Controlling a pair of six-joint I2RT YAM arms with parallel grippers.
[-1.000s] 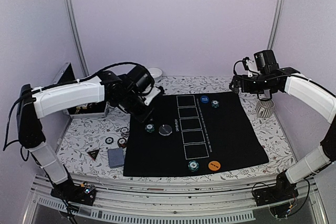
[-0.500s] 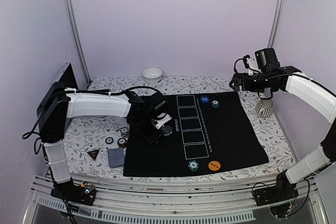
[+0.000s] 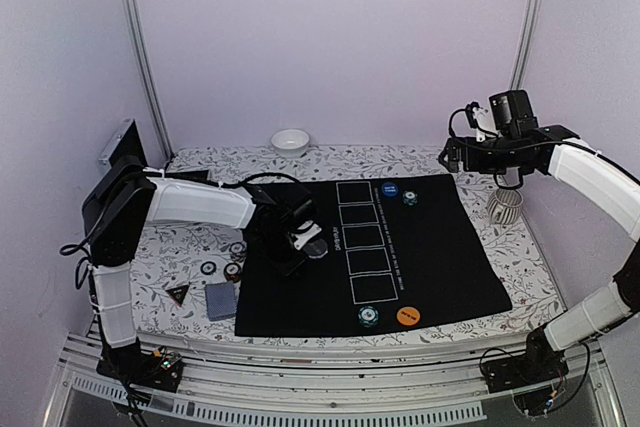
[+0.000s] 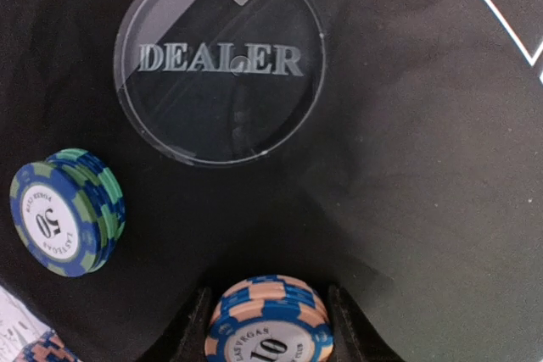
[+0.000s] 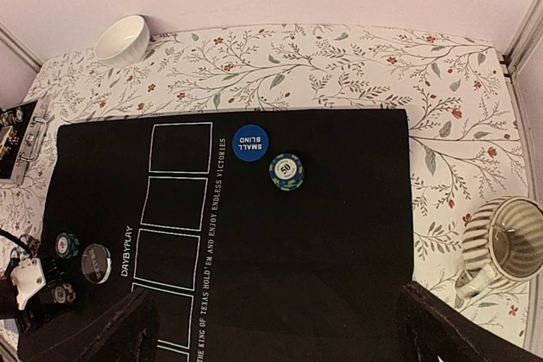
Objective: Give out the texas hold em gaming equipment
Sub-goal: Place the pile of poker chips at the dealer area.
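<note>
My left gripper (image 3: 291,250) is low on the black mat (image 3: 440,247), shut on a small stack of orange-and-blue "10" chips (image 4: 270,321), with a finger on each side of it. Just ahead lie the clear DEALER button (image 4: 221,57) and a green-blue "50" chip stack (image 4: 66,211). My right gripper (image 5: 276,294) hangs open and empty high over the mat's far right. Below it are the blue SMALL BLIND button (image 5: 250,142) and another "50" stack (image 5: 287,172). A green chip (image 3: 368,317) and an orange button (image 3: 407,315) lie at the mat's near edge.
Loose chips (image 3: 232,272), a black-red triangle marker (image 3: 178,293) and grey-blue cards (image 3: 221,299) lie on the floral cloth left of the mat. The open silver case (image 3: 120,147) is far left, a white bowl (image 3: 290,141) at the back, a striped cup (image 3: 505,207) at the right.
My left arm has swung from over the case side down onto the mat beside the DEALER button. The right arm has barely moved.
</note>
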